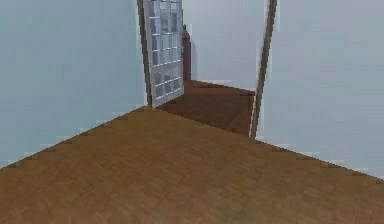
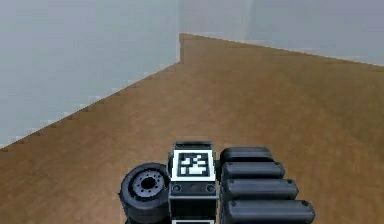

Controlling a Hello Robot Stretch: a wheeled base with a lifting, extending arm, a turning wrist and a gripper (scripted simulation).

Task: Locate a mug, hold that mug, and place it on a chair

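Note:
The arm is drawn in at the arm side view's bottom edge, with a white square with black marks (image 2: 194, 165) on top and dark stacked arm segments (image 2: 262, 185) to its right. Left of the square sits the gripper's dark round body (image 2: 146, 190). Its far end cannot be made out, so I cannot tell whether it holds anything. Around it lies bare brown wooden floor (image 2: 250, 90).
Ahead in the forward view, a doorway (image 1: 215, 90) leads to a darker-floored room. A white glass-paned door (image 1: 165, 50) stands swung inward at its left, with a brown piece of furniture (image 1: 187, 50) beyond. Pale blue walls (image 1: 60, 70) flank the doorway, and a wall corner (image 2: 180, 40) shows in the arm side view.

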